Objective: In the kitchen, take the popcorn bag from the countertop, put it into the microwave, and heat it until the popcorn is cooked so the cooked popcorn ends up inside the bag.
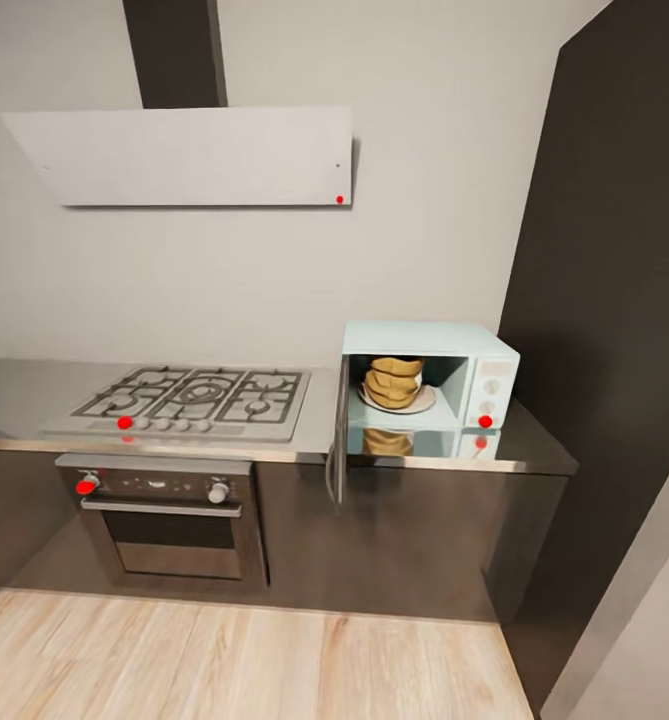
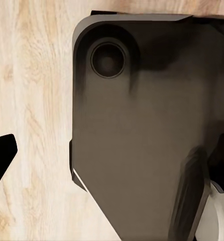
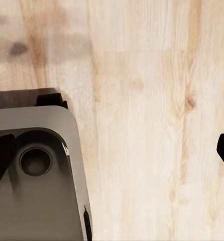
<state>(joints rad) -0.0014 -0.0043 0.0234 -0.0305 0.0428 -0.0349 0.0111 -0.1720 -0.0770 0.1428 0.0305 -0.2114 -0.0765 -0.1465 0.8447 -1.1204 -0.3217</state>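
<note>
The pale mint-blue microwave (image 1: 429,375) stands on the grey countertop (image 1: 534,450), right of the hob. Its door (image 1: 339,440) is swung wide open on the left hinge and juts out over the counter's front edge. Inside, the tan popcorn bag (image 1: 394,382) sits upright on a white plate (image 1: 422,405). The popcorn is hidden inside the bag. My left gripper (image 2: 112,155) and right gripper (image 3: 112,153) both hang open over the wooden floor, far from the microwave, with nothing between their black fingertips (image 3: 1,158).
A grey gas hob (image 1: 189,398) lies left of the microwave, above a black built-in oven (image 1: 164,520). A hood (image 1: 189,155) hangs above. A tall dark cabinet (image 1: 614,300) closes the right side. My dark base (image 2: 142,140) shows over the wooden floor (image 1: 224,660).
</note>
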